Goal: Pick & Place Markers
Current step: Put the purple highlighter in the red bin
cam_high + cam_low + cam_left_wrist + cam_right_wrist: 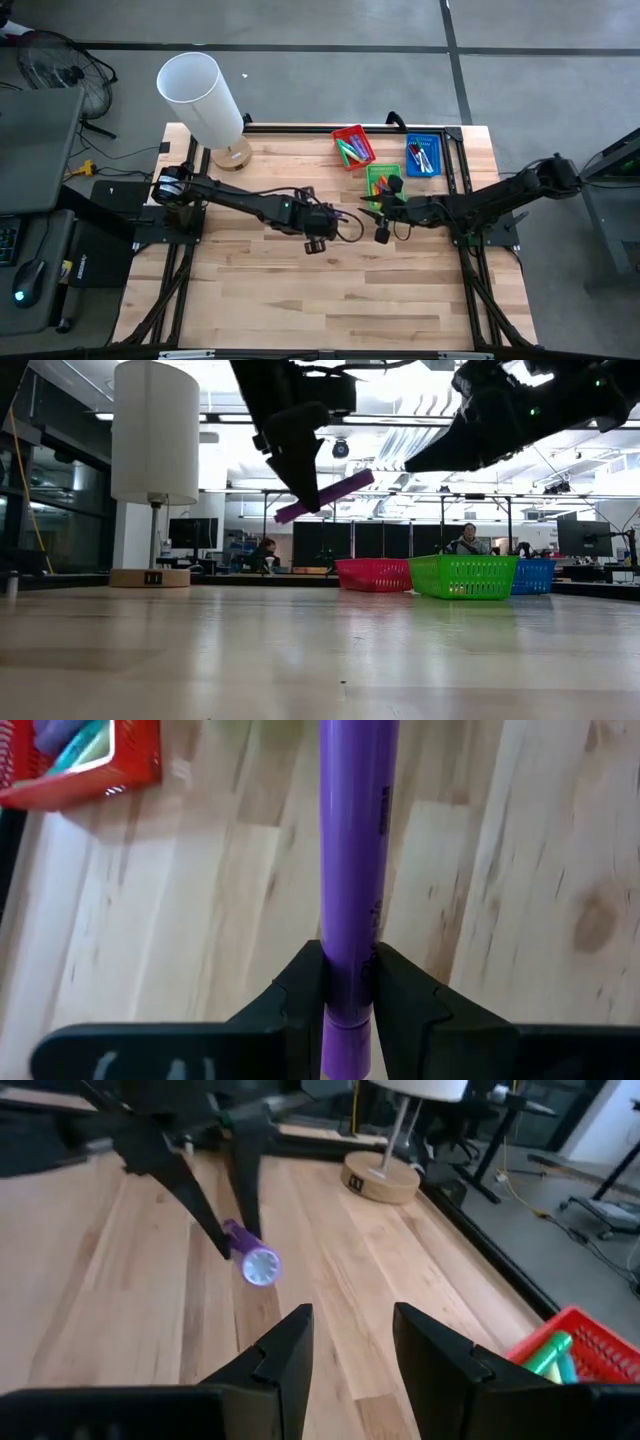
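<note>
Pinching a purple marker (352, 870) near one end, the left tool (348, 1005) hangs above the middle of the surface (300, 290), its fingers (300, 990) closed on the barrel so that most of the pen sticks out ahead, tilted upward in the low view and clear of the wood. The right tool (350, 1345) faces it from just beside, also in the air, with its fingers parted to a moderate gap and nothing between them; the pen's round end points toward it. Behind both, near the far right corner of the surface, stand a red tray (353, 146), a green tray (381, 180) and a blue tray (422, 156), each with pens inside. A lamp (205, 100) stands toward the far left corner. The marker looks light, stiff and smooth, so it may swivel or slip in a narrow end grip; a hold nearer its middle, across the barrel, would probably steady it better for a handover or a drop into a tray.
</note>
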